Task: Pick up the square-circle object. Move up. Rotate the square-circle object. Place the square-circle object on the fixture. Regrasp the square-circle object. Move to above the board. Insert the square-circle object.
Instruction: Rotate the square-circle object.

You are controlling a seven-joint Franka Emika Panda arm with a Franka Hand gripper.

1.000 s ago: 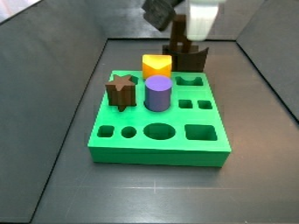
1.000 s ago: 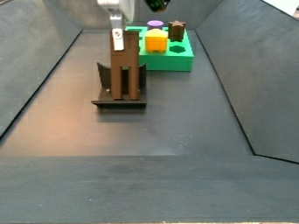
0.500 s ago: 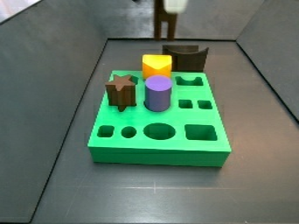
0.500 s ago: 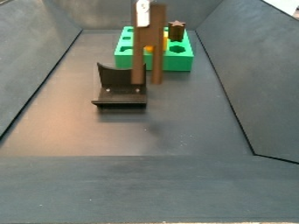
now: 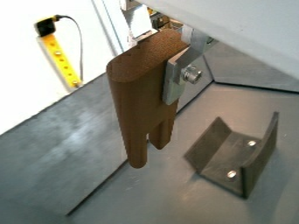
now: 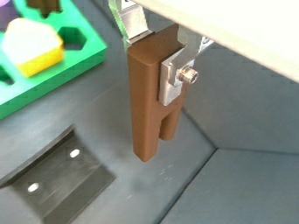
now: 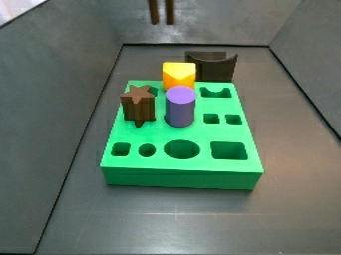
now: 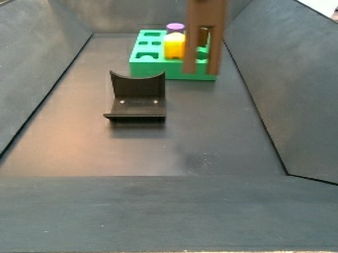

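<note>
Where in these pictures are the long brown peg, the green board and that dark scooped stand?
long brown peg [image 6: 146, 96]: a wrist view, its broad face, held in the tool.
green board [image 7: 186, 171]: a side view, front edge of its top.
dark scooped stand [image 8: 133, 96]: a side view, its upright back.

The gripper [image 6: 170, 63] has silver finger plates [image 5: 181, 72] and holds the plain brown square-circle object [image 5: 142, 101], high above the dark grey floor [image 8: 172, 138]. The board [image 7: 180, 149] is bright green. On it stand a yellow block [image 7: 178, 75], a purple cylinder [image 7: 180, 106] and a dark brown star peg [image 7: 138, 104]. The fixture [image 8: 136, 97] is dark, perhaps brown-black; in the wrist views it reads greyer. A dark cable [image 5: 61, 52] crosses a pale wall.
</note>
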